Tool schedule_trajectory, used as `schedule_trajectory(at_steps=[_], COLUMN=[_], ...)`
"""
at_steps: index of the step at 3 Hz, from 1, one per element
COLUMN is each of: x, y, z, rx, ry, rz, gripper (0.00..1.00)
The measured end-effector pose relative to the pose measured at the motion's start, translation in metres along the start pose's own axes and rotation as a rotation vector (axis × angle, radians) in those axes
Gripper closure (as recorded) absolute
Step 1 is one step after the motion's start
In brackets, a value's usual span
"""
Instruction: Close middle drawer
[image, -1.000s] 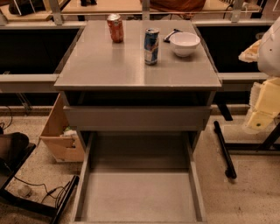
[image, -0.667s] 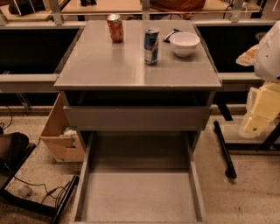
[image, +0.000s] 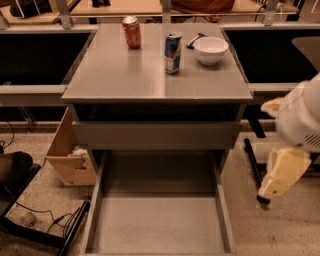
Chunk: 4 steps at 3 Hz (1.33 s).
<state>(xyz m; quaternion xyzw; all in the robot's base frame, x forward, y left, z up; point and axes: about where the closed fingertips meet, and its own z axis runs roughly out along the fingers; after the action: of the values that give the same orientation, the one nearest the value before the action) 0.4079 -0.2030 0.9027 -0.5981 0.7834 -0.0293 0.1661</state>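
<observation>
Middle drawer (image: 159, 227) pulled fully out, floor bare, front panel below frame edge. Gripper (image: 283, 173) hangs at right, beside drawer's right wall, apart from it; finger state cannot tell, nothing visibly held. Step, by my reading: approach, no contact yet. Next move likely calls for swinging arm to drawer front, then pushing straight toward cabinet (image: 158, 75). Cans, bowl on top uninvolved.

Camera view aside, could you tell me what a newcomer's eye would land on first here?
The middle drawer gapes wide open at the bottom centre, its grey floor bare. On the cabinet top stand an orange can, a blue can and a white bowl. The end effector hangs at the right edge.
</observation>
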Motion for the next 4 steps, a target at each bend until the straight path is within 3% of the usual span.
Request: schedule_trajectory(at_steps=[2, 3, 4], x=[0.029, 0.052, 0.077], y=[0.056, 0.094, 0.136], z=[0.117, 0.176, 0.223], rx=[-0.001, -0.041, -0.054], ry=[0.056, 0.083, 0.106], rz=[0.006, 0.030, 0.100], gripper=[0.00, 0.00, 0.00])
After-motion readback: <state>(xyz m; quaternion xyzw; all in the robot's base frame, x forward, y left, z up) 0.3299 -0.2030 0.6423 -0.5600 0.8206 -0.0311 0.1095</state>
